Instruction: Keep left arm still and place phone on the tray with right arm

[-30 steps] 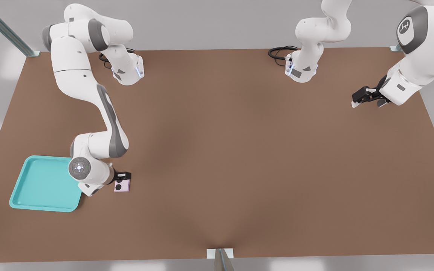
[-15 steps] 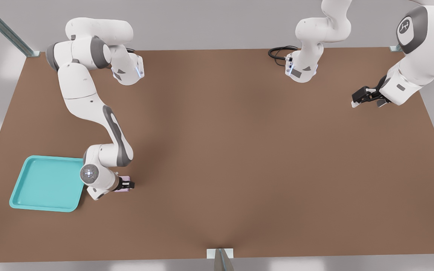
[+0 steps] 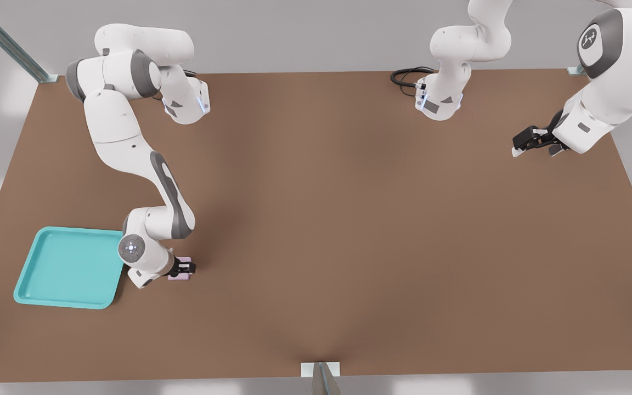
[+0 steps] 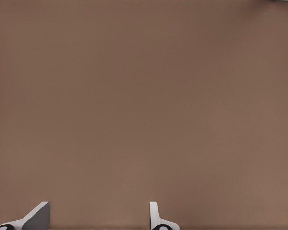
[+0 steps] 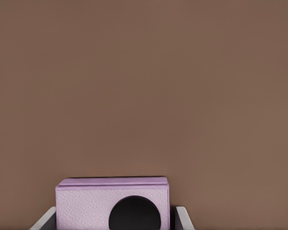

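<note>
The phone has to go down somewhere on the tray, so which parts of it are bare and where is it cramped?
The tray shows a bare floor inside its raised rim, nothing lying in it. The crowded side is its edge toward the front view's right, where the right arm hangs over the corner. The gripper sits at the phone, just beyond that edge on the table.

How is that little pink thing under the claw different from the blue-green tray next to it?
The phone is pale pink; the tray is turquoise. The phone is far smaller than the tray. The phone is a solid block with a round black lens, while the tray is a shallow dish with a raised rim. The gripper straddles the phone with a finger on either side; nothing touches the tray. Both are squarish and sit on the brown table.
</note>
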